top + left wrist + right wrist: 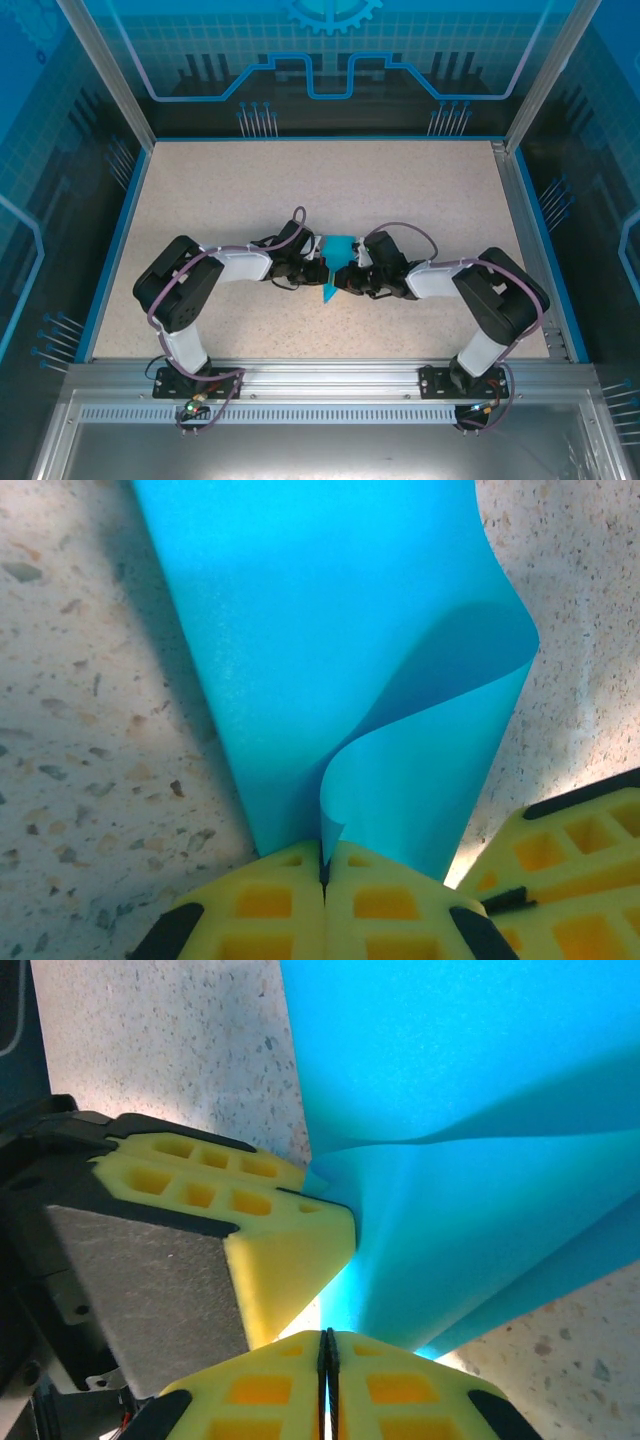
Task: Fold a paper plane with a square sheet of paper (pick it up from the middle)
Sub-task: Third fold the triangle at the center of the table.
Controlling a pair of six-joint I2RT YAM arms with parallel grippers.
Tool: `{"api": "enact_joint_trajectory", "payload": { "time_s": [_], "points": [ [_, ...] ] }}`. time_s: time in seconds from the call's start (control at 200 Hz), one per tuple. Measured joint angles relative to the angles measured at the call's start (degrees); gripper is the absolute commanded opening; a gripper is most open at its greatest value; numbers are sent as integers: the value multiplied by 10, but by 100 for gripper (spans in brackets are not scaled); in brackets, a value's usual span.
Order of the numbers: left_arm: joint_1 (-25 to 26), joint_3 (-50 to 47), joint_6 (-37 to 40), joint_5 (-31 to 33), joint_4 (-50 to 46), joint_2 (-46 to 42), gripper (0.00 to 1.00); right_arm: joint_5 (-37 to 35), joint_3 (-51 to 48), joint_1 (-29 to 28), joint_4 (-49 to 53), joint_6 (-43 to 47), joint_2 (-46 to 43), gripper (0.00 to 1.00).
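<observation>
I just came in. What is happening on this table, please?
Two robot arms meet at the middle of the table and work together on one teal sheet of paper. The left gripper is shut on one edge of it, and the right gripper is slightly open close beside. The sheet is partly folded: it curls in layers, with a pointed tip toward the arms' bases. It is not yet a finished plane.

I'm looking at a speckled beige surface (400,200), teal circuit-patterned walls (200,40) and aluminium posts (108,75) at its far corners.
</observation>
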State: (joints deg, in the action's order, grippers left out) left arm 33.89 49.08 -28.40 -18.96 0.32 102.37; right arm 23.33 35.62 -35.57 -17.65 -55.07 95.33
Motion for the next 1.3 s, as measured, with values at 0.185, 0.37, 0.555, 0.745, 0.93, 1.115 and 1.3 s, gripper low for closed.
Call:
{"api": "enact_joint_trajectory", "payload": {
  "time_s": [0.185, 0.37, 0.555, 0.745, 0.93, 1.115, 1.3],
  "points": [
    [0, 3, 0, 0, -1, 2, 6, 1, 0, 0, -4, 1, 14, 11],
    [0, 4, 0, -2, 0, 4, 6, -2, 0, 0, -7, 7, 31, 11],
    [0, 4, 2, -3, 0, 4, 6, -1, 0, 1, -7, 7, 31, 12],
    [0, 6, 3, -3, -1, 5, 6, -4, 1, 3, 10, 14, 13, 12],
    [0, 7, 3, -4, -1, 6, 6, -3, 7, 28, 18, 23, 0, 12],
    [0, 7, 3, -4, -1, 7, 6, -2, 23, 43, 18, 31, 13, 11],
    [0, 7, 4, -4, 0, 7, 6, -10, 26, 45, 34, 39, 35, 11]
  ]
}}
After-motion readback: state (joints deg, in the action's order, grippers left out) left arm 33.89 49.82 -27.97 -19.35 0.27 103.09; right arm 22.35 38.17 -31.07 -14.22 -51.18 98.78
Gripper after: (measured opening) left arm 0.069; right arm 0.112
